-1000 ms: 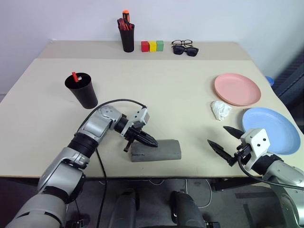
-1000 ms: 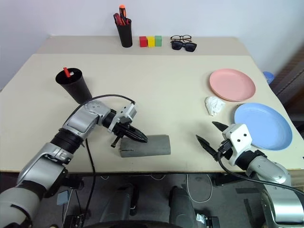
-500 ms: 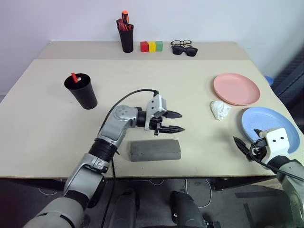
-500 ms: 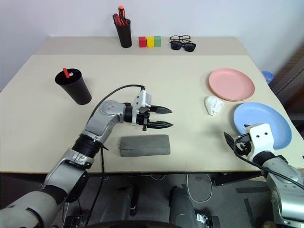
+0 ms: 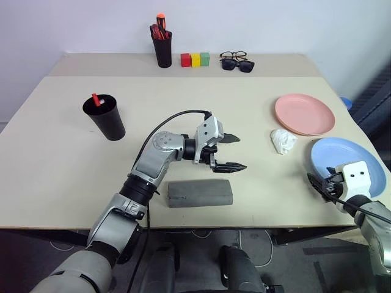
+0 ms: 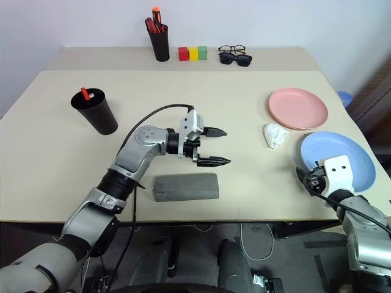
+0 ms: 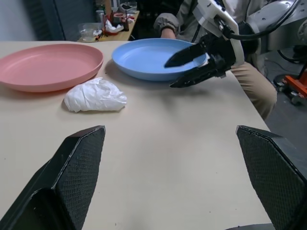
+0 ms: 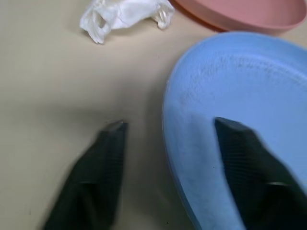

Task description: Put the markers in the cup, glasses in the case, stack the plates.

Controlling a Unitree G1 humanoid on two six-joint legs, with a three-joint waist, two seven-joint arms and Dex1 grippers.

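Right end effector sits part-open astride the near rim of the light blue plate, gripping nothing yet, so pinch that rim squarely, then lift onto the salmon pink plate.

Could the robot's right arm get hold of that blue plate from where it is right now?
Probably yes. The right gripper already straddles the near rim of the blue plate, one finger over the plate and one over the table, with the rim between them. The crumpled white tissue and pink plate lie beyond, clear of it.
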